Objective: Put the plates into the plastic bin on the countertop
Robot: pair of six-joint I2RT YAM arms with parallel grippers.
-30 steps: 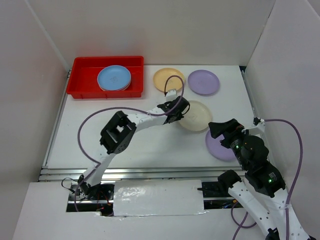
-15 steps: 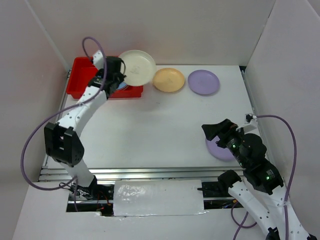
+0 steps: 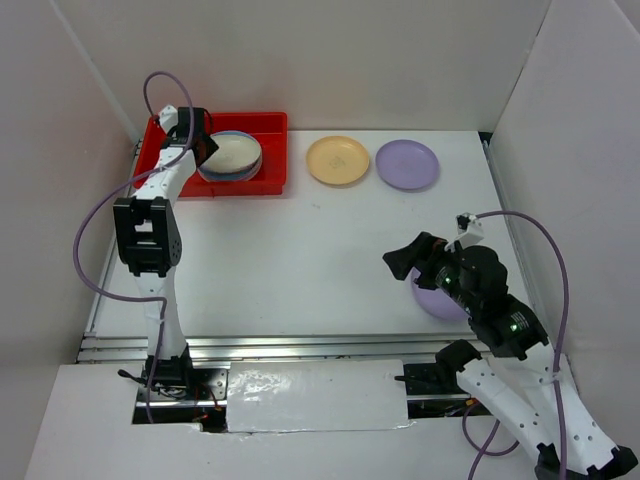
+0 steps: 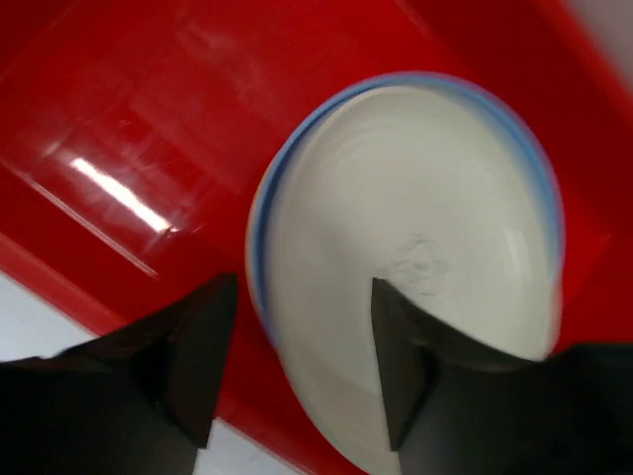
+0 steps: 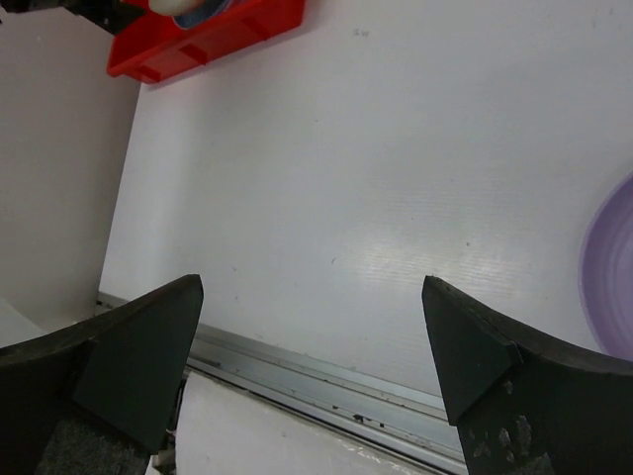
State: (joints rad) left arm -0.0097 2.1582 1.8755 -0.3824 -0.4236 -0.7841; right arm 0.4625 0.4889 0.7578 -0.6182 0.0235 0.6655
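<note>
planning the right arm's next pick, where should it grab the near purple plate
Probably its rim, on the edge facing the open right gripper, coming down from above, one finger inside. The near purple plate lies flat and shallow, so only the rim offers purchase.

We log a left wall panel [image 3: 50, 150] left of the left gripper [image 3: 203, 150], a rear wall panel [image 3: 300, 60] beyond it, and a right wall panel [image 3: 580, 120] right of the right gripper [image 3: 402, 262], all plain white. Under both grippers, the white countertop [image 3: 300, 260]. Nearer than them, a wrinkled glossy sheet [image 3: 315, 395]. Light soft, even.
</note>
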